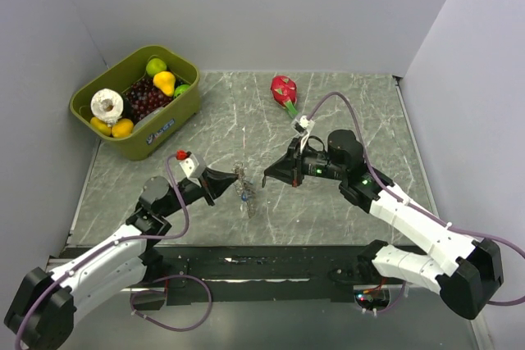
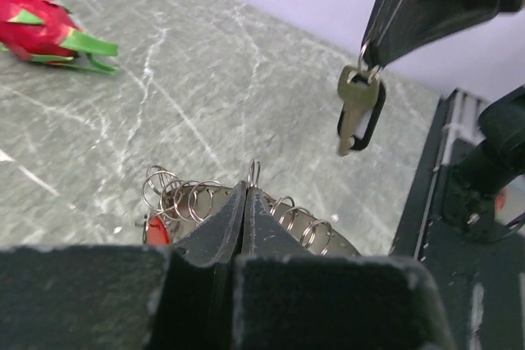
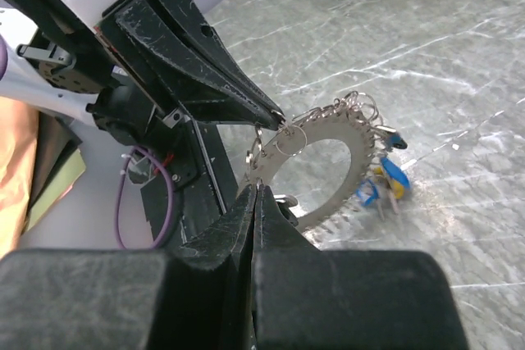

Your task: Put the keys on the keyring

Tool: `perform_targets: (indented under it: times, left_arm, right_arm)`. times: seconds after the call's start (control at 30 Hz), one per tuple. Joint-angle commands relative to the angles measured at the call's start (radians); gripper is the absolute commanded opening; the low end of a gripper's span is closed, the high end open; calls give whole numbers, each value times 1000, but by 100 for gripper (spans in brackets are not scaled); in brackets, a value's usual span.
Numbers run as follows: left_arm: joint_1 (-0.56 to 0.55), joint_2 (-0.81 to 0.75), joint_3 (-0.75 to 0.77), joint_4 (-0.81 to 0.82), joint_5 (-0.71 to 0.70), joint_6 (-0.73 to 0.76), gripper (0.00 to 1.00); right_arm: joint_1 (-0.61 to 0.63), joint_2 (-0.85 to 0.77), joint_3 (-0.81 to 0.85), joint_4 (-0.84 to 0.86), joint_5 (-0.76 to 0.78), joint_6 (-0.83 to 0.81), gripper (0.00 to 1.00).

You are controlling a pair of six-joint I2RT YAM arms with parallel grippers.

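Note:
The keyring [image 1: 243,184] is a grey hoop hung with small split rings, held upright over the table's middle. My left gripper [image 1: 235,176] is shut on one of its small rings, as the left wrist view [image 2: 247,190] shows, with the hoop [image 2: 331,242] below the fingers. Several blue and yellow-headed keys [image 3: 385,179] hang from the hoop's [image 3: 332,212] far side above the table. My right gripper [image 1: 265,178] faces it, shut on the small ring of a black-headed key [image 2: 357,112] that dangles free. In the right wrist view my right gripper [image 3: 257,190] sits close to the hoop's near rim.
A green bin [image 1: 176,116] of fruit stands at the back left. A dragon fruit [image 1: 284,90] lies at the back middle, also in the left wrist view [image 2: 41,30]. Grey walls close in the table. A black ledge runs along the near edge [image 1: 271,264].

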State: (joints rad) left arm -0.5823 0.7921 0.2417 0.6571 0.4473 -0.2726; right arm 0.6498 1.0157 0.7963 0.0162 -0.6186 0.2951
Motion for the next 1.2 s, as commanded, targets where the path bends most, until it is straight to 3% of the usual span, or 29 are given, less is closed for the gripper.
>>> perform_targets:
  times: [0.0, 0.17, 0.27, 0.4, 0.47, 0.8, 1.17]
  left_arm:
    - [-4, -71, 60, -118, -39, 101, 1]
    - [-4, -226, 108, -357, -113, 119, 1]
    - [-2, -300, 111, -422, -168, 78, 1]
    - [-4, -277, 102, -433, -185, 59, 1]
    - [-4, -225, 82, -398, -173, 52, 1]
    - [-45, -38, -107, 87, -131, 39, 1]
    - [-57, -10, -110, 159, 47, 151, 1]
  right_arm:
    - [-6, -48, 24, 16, 2, -17, 0]
    - [-6, -86, -14, 25, 26, -17, 0]
    - [-6, -98, -34, 42, 37, -19, 0]
    - [-7, -111, -65, 80, 54, -10, 0]
    - [-7, -100, -71, 84, 56, -13, 0]
    - [-6, -58, -101, 100, 10, -20, 0]
    - [-6, 0, -82, 108, -76, -97, 0]
